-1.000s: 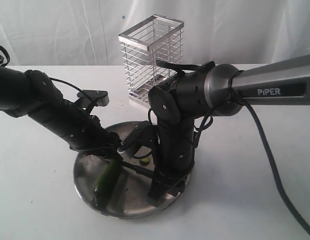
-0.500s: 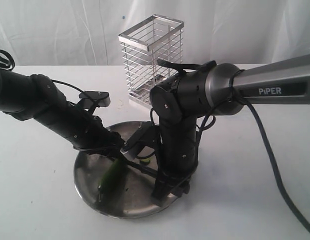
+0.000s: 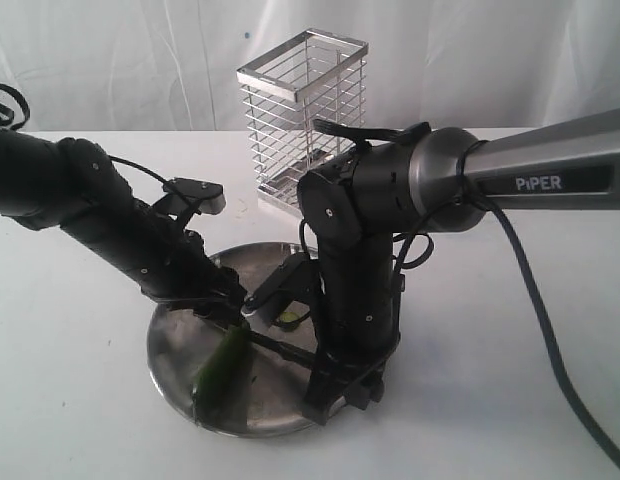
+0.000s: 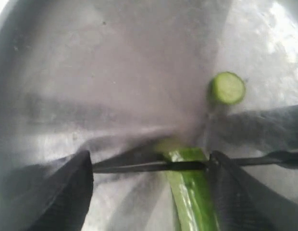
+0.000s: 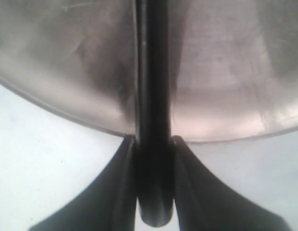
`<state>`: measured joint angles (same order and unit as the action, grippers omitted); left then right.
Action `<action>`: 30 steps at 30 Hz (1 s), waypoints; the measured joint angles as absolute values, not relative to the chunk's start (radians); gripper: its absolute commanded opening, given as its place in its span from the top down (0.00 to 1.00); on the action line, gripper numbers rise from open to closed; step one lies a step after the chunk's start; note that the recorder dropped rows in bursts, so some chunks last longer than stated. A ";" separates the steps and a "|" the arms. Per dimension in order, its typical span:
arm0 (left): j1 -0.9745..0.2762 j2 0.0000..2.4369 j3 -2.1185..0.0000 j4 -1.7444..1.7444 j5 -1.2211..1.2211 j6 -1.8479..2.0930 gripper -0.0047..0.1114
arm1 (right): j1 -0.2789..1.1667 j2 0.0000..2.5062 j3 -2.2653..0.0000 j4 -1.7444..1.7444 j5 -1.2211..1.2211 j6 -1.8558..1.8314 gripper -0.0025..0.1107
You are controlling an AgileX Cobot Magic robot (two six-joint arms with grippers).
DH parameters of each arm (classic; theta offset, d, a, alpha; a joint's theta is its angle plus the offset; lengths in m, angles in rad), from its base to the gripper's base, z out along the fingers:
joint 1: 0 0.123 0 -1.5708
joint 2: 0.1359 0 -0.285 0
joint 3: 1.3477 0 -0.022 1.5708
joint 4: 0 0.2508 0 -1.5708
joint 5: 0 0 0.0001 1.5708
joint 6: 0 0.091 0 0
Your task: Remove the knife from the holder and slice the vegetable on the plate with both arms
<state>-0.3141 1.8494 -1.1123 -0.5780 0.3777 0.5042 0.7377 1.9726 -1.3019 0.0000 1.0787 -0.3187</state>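
A white desk [image 3: 510, 400] backed by a pale curtain carried the plate [image 3: 175, 375], with the empty holder [image 3: 302, 120] standing behind it. On the plate lay the vegetable [image 3: 222, 365], one cut slice [image 4: 227, 88] resting apart from it near the plate's middle. The right end effector [image 5: 154, 159] was clamped tight on the handle of the knife [image 4: 154, 166], whose blade lay across the vegetable's cut end. The left end effector [image 4: 149, 192] straddled the vegetable with its fingers spread; whether they actually touched it could not be told.

If those fingers were not pinning the vegetable, the blade's pressure would probably roll or push it sideways, giving a ragged cut or sending a piece off the rim. The blade also ran close to the left fingers and might strike one.

Compared with a second before, the left arm had stayed about where it was and the vegetable had swung to a steeper angle, while the right arm had sunk lower over the plate.
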 measured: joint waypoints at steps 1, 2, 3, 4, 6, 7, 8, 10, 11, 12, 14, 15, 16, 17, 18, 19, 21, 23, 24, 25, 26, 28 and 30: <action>-0.314 1.833 -1.112 -0.569 0.393 0.498 0.36 | 0.738 1.973 -1.302 0.000 1.086 -0.321 0.98; -0.312 1.818 -1.112 -0.561 0.409 0.492 0.36 | 0.738 1.973 -1.302 0.000 1.088 -0.320 0.98; -0.310 1.806 -1.112 -0.556 0.423 0.486 0.36 | 0.738 1.973 -1.302 0.000 1.088 -0.320 0.98; -0.308 1.796 -1.112 -0.551 0.440 0.485 0.36 | 0.738 1.973 -1.302 0.000 1.088 -0.323 0.98; -0.306 1.789 -1.112 -0.547 0.476 0.483 0.36 | 0.738 1.973 -1.302 0.000 1.088 -0.323 0.98; -0.306 1.787 -1.108 -0.544 0.487 0.483 0.36 | 0.738 1.973 -1.302 0.000 1.088 -0.325 0.98; -0.306 1.787 -1.102 -0.544 0.495 0.481 0.36 | 0.738 1.973 -1.302 0.000 1.088 -0.325 0.98; -0.306 1.787 -1.075 -0.543 0.510 0.481 0.36 | 0.738 1.973 -1.302 0.000 1.088 -0.325 0.98; -0.306 1.787 -1.059 -0.540 0.509 0.481 0.36 | 0.738 1.973 -1.302 0.000 1.088 -0.325 0.98; -0.306 1.787 -1.042 -0.540 0.509 0.481 0.36 | 0.738 1.973 -1.302 0.000 1.088 -0.325 0.98; -0.306 1.787 -1.015 -0.540 0.498 0.481 0.36 | 0.738 1.973 -1.302 0.000 1.088 -0.325 0.98; -0.311 1.786 -1.002 -0.546 0.488 0.479 0.36 | 0.738 1.973 -1.302 0.000 1.088 -0.325 0.98; -0.315 1.786 -0.996 -0.554 0.483 0.479 0.36 | 0.738 1.973 -1.302 0.000 1.088 -0.325 0.98; -0.323 1.785 -0.992 -0.561 0.474 0.479 0.36 | 0.738 1.973 -1.302 0.000 1.088 -0.325 0.98; -0.334 1.785 -0.990 -0.563 0.465 0.479 0.36 | 0.738 1.973 -1.302 0.000 1.088 -0.325 0.98; -0.343 1.785 -0.987 -0.563 0.460 0.481 0.36 | 0.738 1.973 -1.302 0.000 1.088 -0.325 0.98; -0.365 1.785 -0.984 -0.563 0.455 0.483 0.36 | 0.738 1.973 -1.302 0.000 1.088 -0.325 0.98; -0.381 1.794 -0.984 -0.565 0.445 0.485 0.36 | 0.738 1.973 -1.302 0.000 1.088 -0.325 0.98; -0.385 1.799 -0.984 -0.565 0.442 0.485 0.36 | 0.738 1.973 -1.302 0.000 1.088 -0.325 0.98; -0.385 1.801 -0.984 -0.565 0.436 0.485 0.36 | 0.738 1.973 -1.302 0.000 1.090 -0.325 0.98; -0.385 1.803 -0.984 -0.568 0.430 0.487 0.36 | 0.738 1.973 -1.302 0.000 1.092 -0.325 0.98; -0.385 1.806 -0.984 -0.568 0.430 0.487 0.36 | 0.738 1.973 -1.302 0.000 1.102 -0.325 0.98; -0.385 1.808 -0.985 -0.568 0.424 0.487 0.36 | 0.738 1.973 -1.302 0.000 1.114 -0.325 0.98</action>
